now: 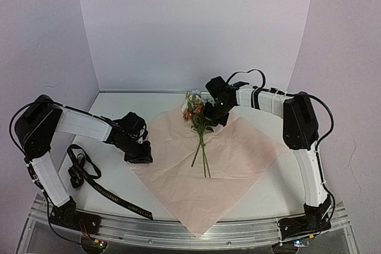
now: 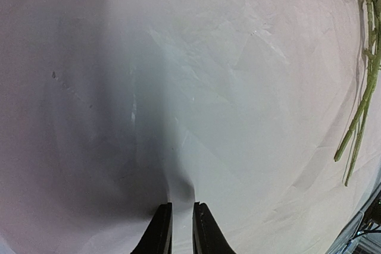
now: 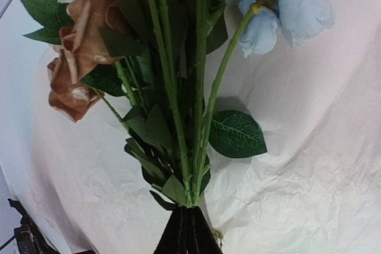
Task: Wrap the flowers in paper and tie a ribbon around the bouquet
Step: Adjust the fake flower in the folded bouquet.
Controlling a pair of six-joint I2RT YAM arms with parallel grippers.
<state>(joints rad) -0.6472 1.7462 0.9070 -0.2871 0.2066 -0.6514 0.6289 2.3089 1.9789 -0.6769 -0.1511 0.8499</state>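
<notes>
The paper point(image 1: 229, 165) is a thin, pale pink sheet, finely creased, spread like a diamond on the white table point(image 1: 280, 191), with one corner reaching the near edge. On it lie the flowers point(image 1: 199, 132), a small bunch of soft pale blue and rust-brown blooms, veined green leaves and thin, wiry stems. The bunch runs from far to near: the blooms point towards the back wall and the splayed stem ends point towards the arm bases, tilted only a little. The right claw point(image 3: 187, 230) is clamped tight on the stems just below the leaves. In its own camera the top blooms are cut off by the frame and the lower stems are hidden behind the black fingers. The left claw point(image 2: 181, 206) sits at the left corner of the sheet with its fingers nearly together, and a raised ridge of paper runs into the narrow slit between them, so it seems to be pinching the paper. A grey shadow makes the fold itself hard to read. The ribbon point(image 1: 113, 196) is a narrow black fabric strip lying loose on the table to the left of the sheet, looped at its far end, and its gold lettering is too small to read.
</notes>
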